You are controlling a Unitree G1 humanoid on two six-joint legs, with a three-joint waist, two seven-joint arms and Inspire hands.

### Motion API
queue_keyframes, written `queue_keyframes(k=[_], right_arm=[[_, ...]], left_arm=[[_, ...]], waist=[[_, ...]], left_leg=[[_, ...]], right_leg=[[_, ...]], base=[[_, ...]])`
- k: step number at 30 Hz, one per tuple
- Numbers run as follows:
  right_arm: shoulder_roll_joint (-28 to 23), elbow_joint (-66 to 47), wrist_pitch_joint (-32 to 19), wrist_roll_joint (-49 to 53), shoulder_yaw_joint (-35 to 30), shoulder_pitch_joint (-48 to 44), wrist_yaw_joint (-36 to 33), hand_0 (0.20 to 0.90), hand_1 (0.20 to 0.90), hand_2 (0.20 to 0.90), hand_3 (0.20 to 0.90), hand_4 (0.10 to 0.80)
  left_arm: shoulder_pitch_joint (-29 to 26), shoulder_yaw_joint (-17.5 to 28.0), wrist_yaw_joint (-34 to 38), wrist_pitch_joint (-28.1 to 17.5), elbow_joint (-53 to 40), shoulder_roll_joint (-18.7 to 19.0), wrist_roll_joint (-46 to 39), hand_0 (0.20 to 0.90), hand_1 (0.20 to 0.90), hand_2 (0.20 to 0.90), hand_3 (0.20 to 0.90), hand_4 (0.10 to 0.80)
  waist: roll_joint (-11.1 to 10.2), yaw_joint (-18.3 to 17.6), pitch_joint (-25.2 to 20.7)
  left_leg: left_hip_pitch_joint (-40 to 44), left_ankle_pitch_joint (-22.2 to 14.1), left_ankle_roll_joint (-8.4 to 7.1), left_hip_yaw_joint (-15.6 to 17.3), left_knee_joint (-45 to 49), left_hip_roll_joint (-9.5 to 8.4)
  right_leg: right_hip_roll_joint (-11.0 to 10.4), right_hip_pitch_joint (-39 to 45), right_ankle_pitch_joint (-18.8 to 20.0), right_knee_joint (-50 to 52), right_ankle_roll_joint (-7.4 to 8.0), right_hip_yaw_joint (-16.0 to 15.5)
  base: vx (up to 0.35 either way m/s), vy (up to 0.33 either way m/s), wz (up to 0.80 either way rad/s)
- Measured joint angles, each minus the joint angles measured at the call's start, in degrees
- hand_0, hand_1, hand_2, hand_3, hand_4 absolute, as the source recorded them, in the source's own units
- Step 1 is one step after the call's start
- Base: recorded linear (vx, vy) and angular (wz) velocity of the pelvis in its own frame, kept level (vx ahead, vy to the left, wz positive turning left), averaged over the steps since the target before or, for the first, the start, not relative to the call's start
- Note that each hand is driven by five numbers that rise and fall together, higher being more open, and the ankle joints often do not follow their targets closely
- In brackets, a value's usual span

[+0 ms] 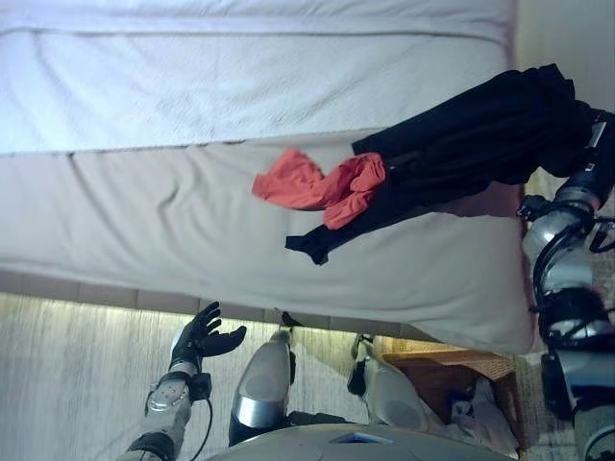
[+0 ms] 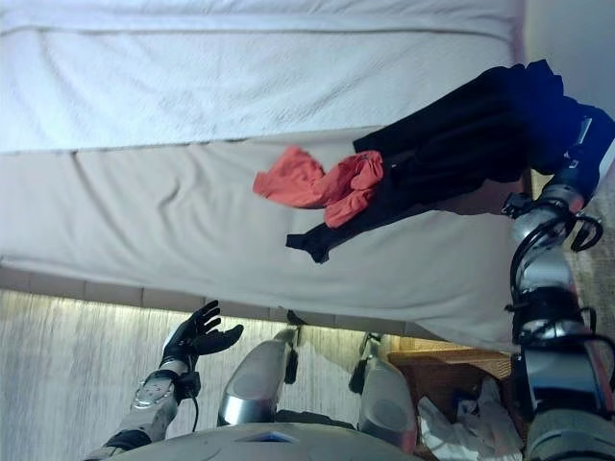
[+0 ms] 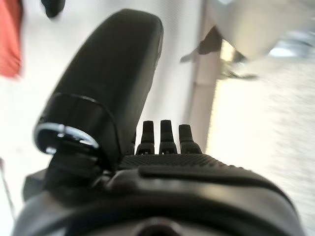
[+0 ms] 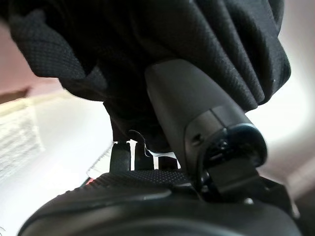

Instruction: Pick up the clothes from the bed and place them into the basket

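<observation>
Right robot hand [image 4: 197, 128] grips one black garment [image 1: 461, 144]; one red garment [image 1: 322, 184] beside.

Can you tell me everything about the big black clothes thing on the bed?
The black garment is dark, soft, finely knit cloth, bunched into folds. The right hand grips its far end by the bed's right edge, thumb pressed into the fabric. From there it stretches slantwise back across the grey sheet to a thin tail. The orange garment lies crumpled across its lower part, touching it.
</observation>
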Motion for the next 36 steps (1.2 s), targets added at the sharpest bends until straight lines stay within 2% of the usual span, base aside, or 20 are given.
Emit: queue_keyframes(k=[2, 3, 4, 5, 6, 9, 15, 17, 18, 19, 20, 21, 23, 25, 26, 28, 30, 32, 33, 36], right_arm=[[4.74, -1.12, -0.43, 0.02, 1.97, 1.78, -0.01, 0.3, 0.3, 0.3, 0.2, 0.1], [5.3, -1.56, -0.51, -0.01, 3.33, 2.51, 0.02, 0.3, 0.3, 0.3, 0.2, 0.1], [5.16, -2.27, -0.71, -0.04, 3.57, 3.0, -0.01, 0.3, 0.3, 0.3, 0.2, 0.1], [4.96, -3.49, -0.8, -0.06, 3.26, 3.53, -0.26, 0.3, 0.3, 0.3, 0.2, 0.1], [4.71, -5.29, -1.43, -0.19, 2.7, 4.8, -1.1, 0.3, 0.3, 0.3, 0.2, 0.1], [4.7, -8.1, -2.66, -0.48, 1.34, 10.3, -2.53, 0.3, 0.3, 0.3, 0.2, 0.1], [4.78, -8.23, -2.9, -0.62, -1.0, 16.89, -7.04, 0.3, 0.3, 0.3, 0.2, 0.1], [4.82, -7.83, -2.85, 0.78, -1.63, 17.35, -7.81, 0.3, 0.3, 0.3, 0.2, 0.1], [4.95, -7.29, -2.85, 1.28, -1.59, 16.28, -7.68, 0.3, 0.3, 0.3, 0.2, 0.1], [5.19, -6.19, -2.87, 1.54, -1.51, 13.88, -7.78, 0.3, 0.3, 0.3, 0.2, 0.1], [5.26, -5.46, -2.9, 1.98, -2.1, 13.4, -8.17, 0.3, 0.3, 0.3, 0.2, 0.1], [5.25, -4.9, -2.66, 2.74, -2.34, 13.41, -9.15, 0.3, 0.3, 0.3, 0.2, 0.1], [5.23, -5.01, -2.65, 3.39, -2.47, 13.34, -11.45, 0.3, 0.3, 0.3, 0.2, 0.1], [5.28, -6.58, -2.66, 2.95, -2.29, 12.47, -12.57, 0.3, 0.3, 0.3, 0.2, 0.1], [5.31, -7.4, -2.66, 2.16, -2.27, 12.08, -13.09, 0.3, 0.3, 0.3, 0.2, 0.1], [4.85, -9.24, -2.69, 1.1, -2.19, 11.92, -13.25, 0.3, 0.3, 0.3, 0.2, 0.1], [4.26, -9.38, -2.64, 1.12, -2.02, 11.62, -13.79, 0.3, 0.3, 0.3, 0.2, 0.1], [4.22, -9.35, -2.53, 1.65, -2.15, 11.78, -14.12, 0.3, 0.3, 0.3, 0.2, 0.1], [4.22, -9.35, -2.5, 2.48, -2.42, 12.27, -13.71, 0.3, 0.3, 0.3, 0.2, 0.1], [4.22, -9.38, -2.41, 3.6, -3.14, 13.83, -13.42, 0.3, 0.3, 0.3, 0.2, 0.1]], left_arm=[[0.65, -0.09, 0.8, 0.0, 2.01, -0.55, 0.8, 0.9, 0.9, 0.9, 0.9, 0.8], [1.36, -0.11, 0.82, 0.0, 3.14, -1.04, 1.35, 0.9, 0.9, 0.9, 0.9, 0.8], [1.38, -0.1, 0.82, 0.01, 3.44, -1.65, 1.5, 0.9, 0.9, 0.9, 0.9, 0.8], [1.5, -0.1, 0.91, 0.04, 3.63, -2.34, 1.65, 0.9, 0.9, 0.9, 0.9, 0.8], [1.51, -0.12, 0.92, 0.03, 3.72, -2.78, 2.12, 0.9, 0.9, 0.9, 0.9, 0.8], [1.69, -0.8, 0.89, 0.67, 3.72, -2.12, 2.67, 0.9, 0.9, 0.9, 0.9, 0.8], [2.84, -1.59, 0.91, 1.8, 3.85, 0.1, 2.66, 0.9, 0.9, 0.9, 0.9, 0.8], [3.37, -1.58, 1.27, 2.57, 3.86, 0.96, 2.59, 0.9, 0.9, 0.9, 0.9, 0.8], [3.76, -1.6, 1.71, 2.67, 3.8, 1.02, 2.53, 0.9, 0.9, 0.9, 0.9, 0.8], [4.53, -1.82, 1.81, 2.85, 3.88, 1.45, 2.13, 0.9, 0.9, 0.9, 0.9, 0.8], [4.22, -1.44, 1.88, 3.54, 4.43, 1.51, 1.7, 0.9, 0.9, 0.9, 0.9, 0.8], [4.39, -1.44, 1.95, 3.71, 4.49, 1.38, 0.93, 0.9, 0.9, 0.9, 0.9, 0.8], [5.11, -1.58, 1.94, 3.63, 4.48, 1.75, -0.22, 0.9, 0.9, 0.9, 0.9, 0.8], [5.86, -1.44, 2.01, 3.65, 4.32, 2.47, -1.38, 0.9, 0.9, 0.9, 0.9, 0.8], [5.97, -1.44, 2.1, 3.67, 4.35, 2.78, -1.68, 0.9, 0.9, 0.9, 0.9, 0.8], [5.95, -1.31, 2.36, 4.01, 4.28, 2.82, -1.86, 0.9, 0.9, 0.9, 0.9, 0.8], [5.6, -1.58, 1.97, 4.05, 3.41, 0.99, -1.83, 0.9, 0.9, 0.9, 0.9, 0.8], [5.24, -1.81, 1.64, 4.05, 3.25, -0.94, -1.28, 0.9, 0.9, 0.9, 0.9, 0.8], [4.91, -1.8, 1.55, 4.05, 3.18, -1.63, -1.19, 0.9, 0.9, 0.9, 0.9, 0.8], [4.88, -1.8, 0.57, 4.01, 2.49, -2.78, -0.73, 0.9, 0.9, 0.9, 0.9, 0.8]], waist=[[-3.52, 0.24, -2.73], [-3.83, 0.29, -5.17], [-3.5, -0.24, -6.4], [-2.56, -1.59, -7.43], [-1.71, -2.31, -8.18], [-3.48, -3.79, -10.7], [-2.42, -6.49, -12.45], [-1.53, -6.46, -12.9], [-0.47, -5.53, -13.06], [0.46, -4.13, -12.82], [1.01, -4.35, -12.9], [2.12, -4.04, -13.21], [3.79, -2.06, -13.95], [3.08, -0.48, -14.19], [2.39, 0.42, -14.26], [-0.05, 0.57, -14.52], [0.4, 0.62, -14.7], [0.75, -0.11, -14.9], [0.54, -0.91, -14.83], [0.18, -2.67, -14.79]], left_leg=[[0.67, -4.99, 2.3, -3.71, 6.67, -1.51], [2.79, -6.96, 2.99, -7.82, 4.06, -2.36], [4.4, -6.83, 3.02, -8.91, 0.81, -2.34], [6.13, -6.13, 3.31, -7.97, -1.85, -1.42], [7.11, -6.2, 2.0, -7.14, -3.05, -0.05], [7.75, -6.02, 1.6, -5.08, -3.84, -1.21], [9.26, -5.15, 2.92, -2.52, -5.04, -3.03], [9.67, -5.16, 3.33, 0.27, -4.97, -3.41], [9.25, -4.88, 4.4, 2.92, -4.91, -2.58], [7.68, -5.42, 6.82, 6.69, -4.15, -0.68], [7.59, -5.02, 7.17, 8.68, -4.34, -0.09], [7.44, -4.82, 7.18, 9.71, -4.2, 1.05], [7.56, -4.78, 7.12, 13.0, -3.79, 3.52], [7.07, -4.31, 6.41, 16.18, -3.19, 4.07], [7.02, -4.09, 6.05, 16.99, -3.14, 3.92], [5.95, -3.13, 4.61, 17.13, -2.86, 2.2], [3.92, -3.12, 4.51, 14.73, -2.86, 3.65], [3.9, -2.34, 3.23, 11.14, -5.25, 4.0], [3.84, -1.98, 2.05, 11.03, -5.27, 4.44], [4.32, -1.75, 1.6, 10.86, -5.34, 4.59]], right_leg=[[-1.13, 1.74, -0.12, -0.23, -0.21, 5.26], [-0.53, 1.31, -0.2, -0.23, -0.34, 7.58], [0.09, 1.25, -0.19, -0.24, -0.32, 8.59], [1.16, 1.35, -0.19, -0.24, -0.3, 9.01], [2.32, 1.33, -0.18, -0.24, -0.25, 9.3], [1.24, 0.67, 0.56, -0.25, 0.77, 10.98], [-0.61, 0.03, 1.63, 1.04, 2.38, 11.35], [0.39, -2.04, 5.67, 2.42, 4.95, 7.83], [1.8, -3.97, 10.58, 1.91, 7.84, 6.13], [2.47, -5.45, 12.47, 0.37, 9.02, 4.58], [1.57, -6.68, 6.82, 6.54, 6.84, -1.18], [0.88, -7.68, 1.33, 14.7, 2.62, -5.2], [-1.51, -7.78, -4.6, 27.05, 2.69, -9.73], [-4.63, -5.56, -7.98, 27.91, 3.69, -12.23], [-5.41, -4.04, -8.36, 24.65, 4.02, -12.52], [-3.94, 1.59, -8.99, 10.73, 3.24, -9.98], [-1.3, 2.27, -5.0, 4.75, 1.31, -9.05], [1.05, 2.25, -2.99, 0.98, 1.17, -7.86], [1.62, 2.59, -2.66, 0.03, 1.33, -7.82], [1.89, 3.24, -2.49, -0.28, 1.31, -7.74]], base=[[0.017, 0.182, -1.19], [-0.017, 0.163, -1.0], [-0.017, 0.146, -0.83], [-0.051, 0.211, -0.52], [-0.065, 0.228, -0.41], [-0.084, 0.221, -0.3], [-0.105, 0.137, -0.15], [-0.276, 0.141, -0.7], [-0.385, 0.15, -1.5], [-0.383, 0.127, -1.41], [-0.34, 0.083, -1.07], [-0.244, 0.015, -0.66], [-0.204, -0.108, -0.87], [-0.131, -0.173, -0.93], [-0.122, -0.161, -0.89], [-0.174, -0.13, -0.54], [-0.092, -0.082, -0.4], [0.027, -0.071, -0.38], [0.046, -0.032, -0.1], [0.011, -0.006, -0.01]])
